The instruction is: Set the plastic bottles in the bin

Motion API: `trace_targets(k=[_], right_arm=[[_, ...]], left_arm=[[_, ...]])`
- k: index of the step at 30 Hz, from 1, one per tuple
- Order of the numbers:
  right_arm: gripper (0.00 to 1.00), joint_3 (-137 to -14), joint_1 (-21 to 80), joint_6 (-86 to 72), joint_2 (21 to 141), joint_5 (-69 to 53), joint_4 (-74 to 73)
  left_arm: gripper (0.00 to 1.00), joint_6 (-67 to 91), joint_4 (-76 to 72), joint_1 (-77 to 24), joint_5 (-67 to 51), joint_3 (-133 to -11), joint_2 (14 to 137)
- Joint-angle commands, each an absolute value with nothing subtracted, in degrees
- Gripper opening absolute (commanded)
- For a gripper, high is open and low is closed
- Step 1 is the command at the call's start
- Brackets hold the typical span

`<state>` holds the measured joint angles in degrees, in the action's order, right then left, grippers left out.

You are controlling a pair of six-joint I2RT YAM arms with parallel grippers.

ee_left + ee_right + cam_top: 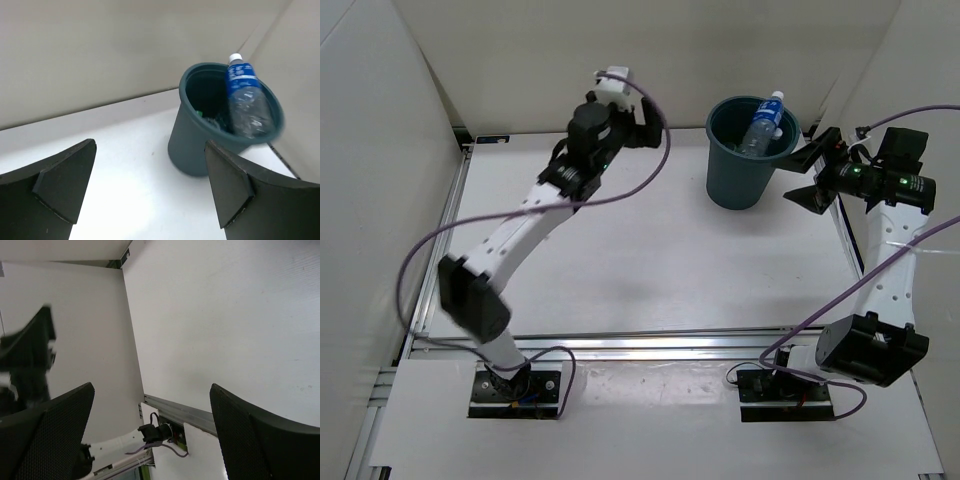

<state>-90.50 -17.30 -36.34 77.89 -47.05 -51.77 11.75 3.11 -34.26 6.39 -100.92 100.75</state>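
Note:
The dark teal bin (738,180) stands at the back of the table, right of centre. A clear plastic bottle with a blue label and white cap (763,124) leans inside it, neck above the rim. In the left wrist view the same bottle (244,100) rests against the right wall of the bin (195,145), with a bit of green and clear plastic showing deeper inside. My left gripper (650,128) (150,146) hangs open and empty, left of the bin. My right gripper (802,178) (151,387) is open and empty just right of the bin.
White walls enclose the table on the left, back and right. An aluminium rail (650,345) runs along the near edge. The right wrist view looks back across the table toward the left arm's base (160,432) and its purple cable.

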Motion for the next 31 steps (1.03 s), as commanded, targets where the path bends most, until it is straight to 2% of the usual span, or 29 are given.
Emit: trace_targets(k=[1, 5, 10, 17, 21, 27, 31], right_arm=[[0.99, -89.1, -17.7, -37.8, 77.8, -47.5, -48.4], [0.99, -88.0, -17.7, -37.8, 77.3, -47.0, -48.4], [0.99, -88.0, -17.1, -37.8, 76.7, -47.0, -48.4], [0.99, -90.3, -17.1, -36.7, 72.8, -42.5, -49.8], [0.99, -87.9, -17.1, -36.1, 69.3, -39.9, -51.2], [0.99, -87.5, -17.1, -37.4, 66.0, -37.4, -52.4], [0.99, -90.6, -17.1, -35.9, 66.0, -34.3, -55.4]], left_arm=[[1.00, 4.9, 4.1, -39.3, 16.3, -88.7, 84.8], [1.00, 4.9, 4.7, -39.3, 23.9, -75.9, 74.3], [1.00, 4.9, 6.5, -39.3, 35.8, -69.4, 64.2], [1.00, 8.9, 16.2, -38.8, 66.5, -57.4, 49.8], [1.00, 10.9, 16.7, -34.5, 88.2, -43.3, 41.4], [1.00, 19.3, 18.5, -25.6, 89.1, -23.8, 28.8], [1.00, 30.4, 24.2, -23.9, 92.2, -23.7, 32.1]])
